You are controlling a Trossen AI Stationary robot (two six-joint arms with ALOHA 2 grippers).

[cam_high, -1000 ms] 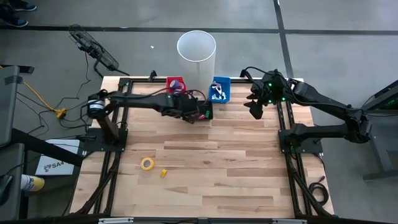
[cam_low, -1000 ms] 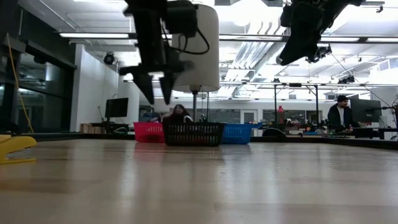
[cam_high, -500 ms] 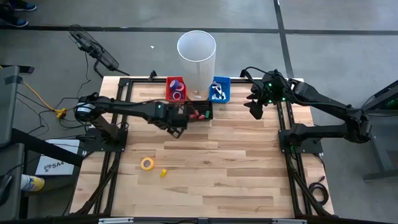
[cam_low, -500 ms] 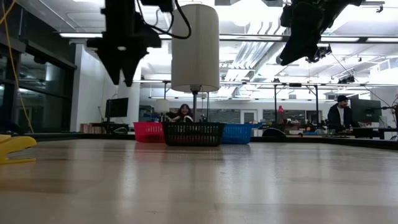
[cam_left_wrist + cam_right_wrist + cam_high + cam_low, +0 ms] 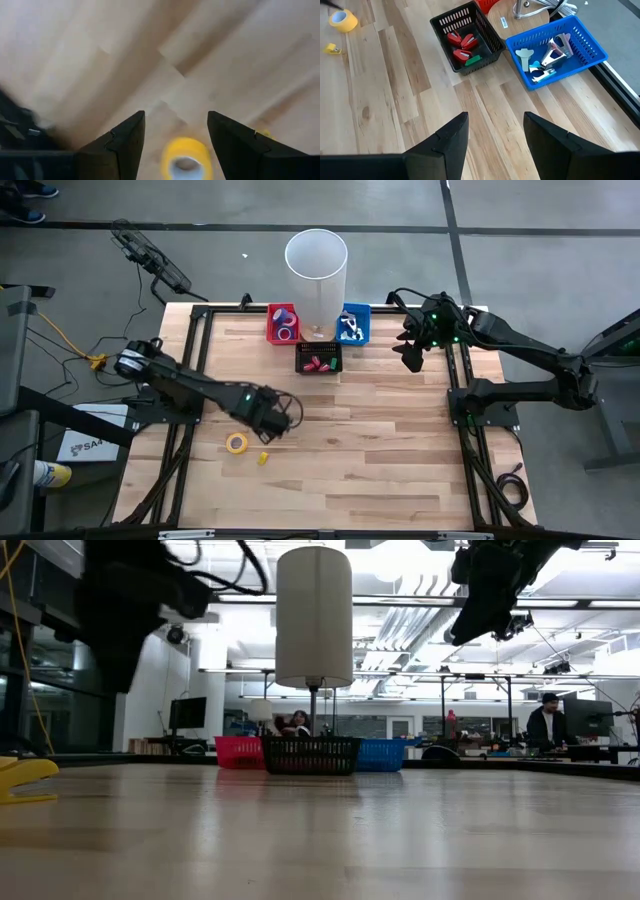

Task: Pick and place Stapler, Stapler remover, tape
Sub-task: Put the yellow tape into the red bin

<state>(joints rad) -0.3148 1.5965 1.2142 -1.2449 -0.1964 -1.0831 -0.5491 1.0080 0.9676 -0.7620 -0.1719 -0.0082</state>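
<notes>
A yellow tape roll [image 5: 237, 443] lies flat on the wooden table, with a small yellow piece [image 5: 263, 458] just beside it. My left gripper [image 5: 268, 423] hangs open over the boards a little to the far right of the roll, pointing down. In the left wrist view the roll [image 5: 186, 159] shows ahead, between the two fingers and clear of both. At the far edge stand a red basket [image 5: 283, 323] with tape rolls, a black basket [image 5: 462, 40] with red staplers and a blue basket [image 5: 555, 50] with staple removers. My right gripper [image 5: 412, 358] waits open, high at the far right.
A tall white cylinder on a stand [image 5: 316, 265] rises between the red and blue baskets. Black frame rails [image 5: 190, 380] run along both sides of the table. Bare boards [image 5: 380, 450] fill the middle and near part. In the low view, people sit in the room behind.
My left gripper has swung from above the black basket toward the table's near left, ending close to the yellow tape roll, and it has rolled about its own axis on the way. Its fingers have kept the same gap. The roll has not moved.
</notes>
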